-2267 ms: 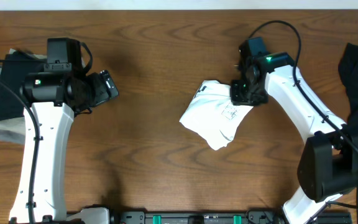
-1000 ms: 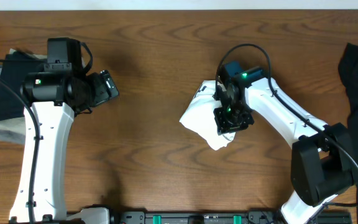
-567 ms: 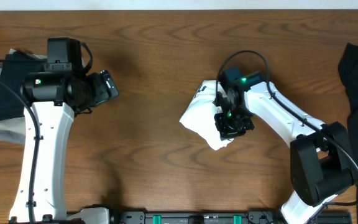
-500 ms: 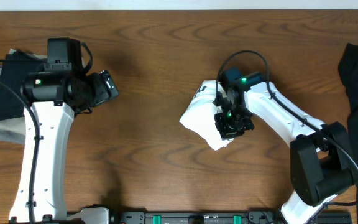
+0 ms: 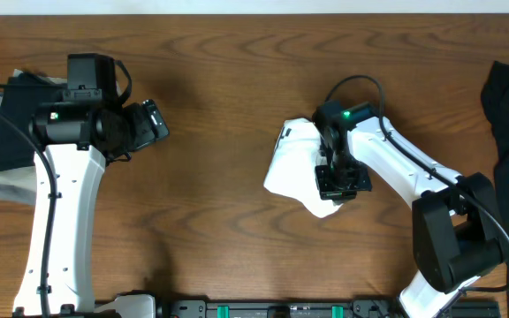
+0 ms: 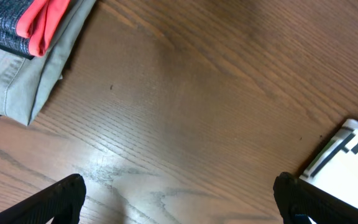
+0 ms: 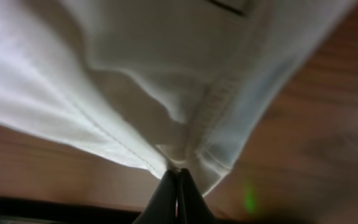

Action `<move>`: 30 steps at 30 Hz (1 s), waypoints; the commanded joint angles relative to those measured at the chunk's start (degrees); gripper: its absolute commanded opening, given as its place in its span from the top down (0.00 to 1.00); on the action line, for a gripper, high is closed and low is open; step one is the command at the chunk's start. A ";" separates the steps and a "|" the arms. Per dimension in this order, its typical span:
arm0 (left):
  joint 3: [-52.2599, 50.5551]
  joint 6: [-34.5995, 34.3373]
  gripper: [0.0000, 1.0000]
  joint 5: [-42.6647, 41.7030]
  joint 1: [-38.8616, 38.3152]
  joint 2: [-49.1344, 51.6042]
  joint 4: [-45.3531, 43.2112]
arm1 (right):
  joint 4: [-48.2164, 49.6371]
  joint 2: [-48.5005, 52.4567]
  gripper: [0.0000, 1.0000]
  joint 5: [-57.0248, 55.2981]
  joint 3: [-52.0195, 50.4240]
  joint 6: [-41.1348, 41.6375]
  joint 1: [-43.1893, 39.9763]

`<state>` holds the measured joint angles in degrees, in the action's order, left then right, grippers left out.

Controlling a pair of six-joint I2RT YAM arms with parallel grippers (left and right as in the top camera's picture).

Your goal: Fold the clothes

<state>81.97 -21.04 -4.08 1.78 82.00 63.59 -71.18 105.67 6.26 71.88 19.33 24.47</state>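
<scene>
Shifted toward five o'clock since a second ago, the right gripper (image 5: 337,185) is clamped on the hem of the T-shirt (image 5: 294,163), bunched at three o'clock of centre; the left gripper (image 5: 153,119) is spread apart; the thin pinch could be lost if tugged

I have the T-shirt (image 5: 294,168) lying on the table (image 5: 219,230) right of centre, with the right gripper (image 5: 337,193) on its near right part, pinched onto the hem. My left gripper (image 5: 153,124) hangs well apart to the left over bare table, just beside the stack of garments (image 5: 11,132) at the left edge. A loose garment (image 5: 506,106) lies at the far right edge, beyond the right arm.
</scene>
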 commanded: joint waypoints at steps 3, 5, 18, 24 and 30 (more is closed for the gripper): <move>-0.66 -0.09 0.02 0.72 0.17 0.37 0.02 | -1.77 -0.94 0.96 -4.35 -0.44 3.80 -0.50; -0.66 -0.09 0.02 0.72 0.20 0.37 0.02 | -2.97 -0.94 0.92 -4.87 -0.44 3.80 -0.50; -0.66 -0.09 0.02 0.70 0.17 0.37 -0.66 | -7.91 -1.09 0.97 -10.75 4.83 7.87 -3.72; -0.66 -0.09 0.02 0.70 0.20 0.37 -0.66 | -4.20 -1.09 0.51 -9.62 13.11 6.62 -5.73; -0.66 -0.09 0.02 0.70 0.17 0.37 -0.59 | 8.41 -0.96 0.31 5.57 13.22 -1.90 -5.68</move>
<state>81.97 -21.04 -4.08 1.78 82.00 62.83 -64.84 105.49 3.18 84.75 21.74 18.87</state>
